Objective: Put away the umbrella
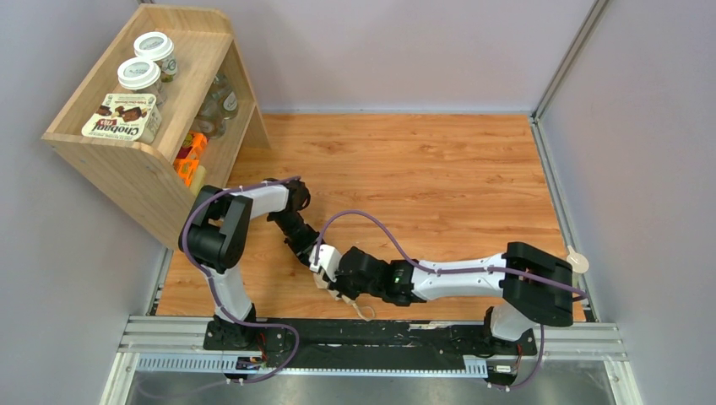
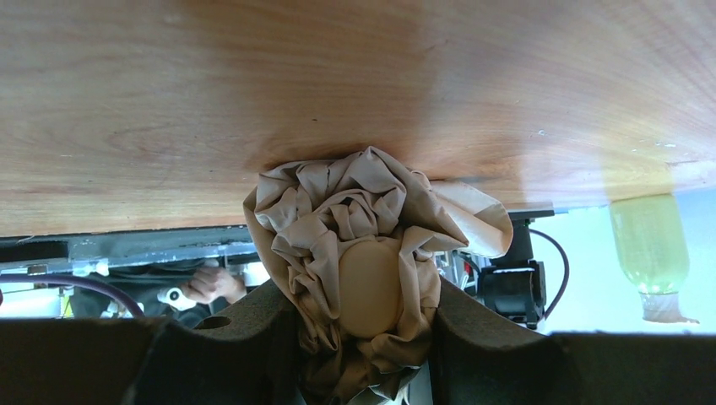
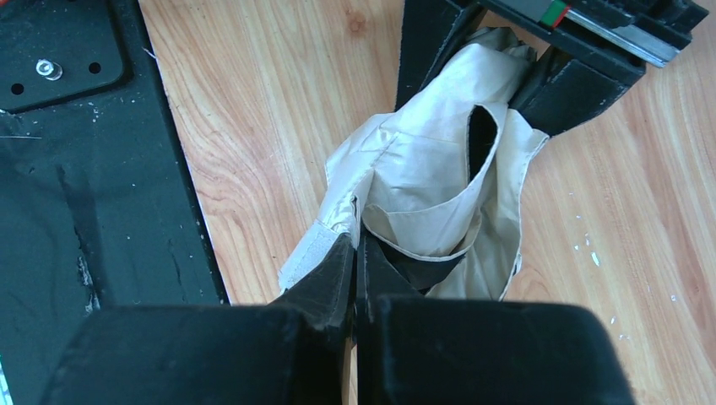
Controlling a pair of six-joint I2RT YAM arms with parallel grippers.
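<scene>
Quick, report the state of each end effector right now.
Left end effector: closed around the bunched canopy of the umbrella.
Right end effector: closed, pinching an edge of the umbrella fabric.

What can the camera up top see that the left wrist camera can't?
Only the top view shows the wooden shelf with its jars and a snack box. Only the left wrist view shows the umbrella's scrunched fabric squeezed between the left gripper's fingers, close up. Both show the umbrella and the wooden table.
</scene>
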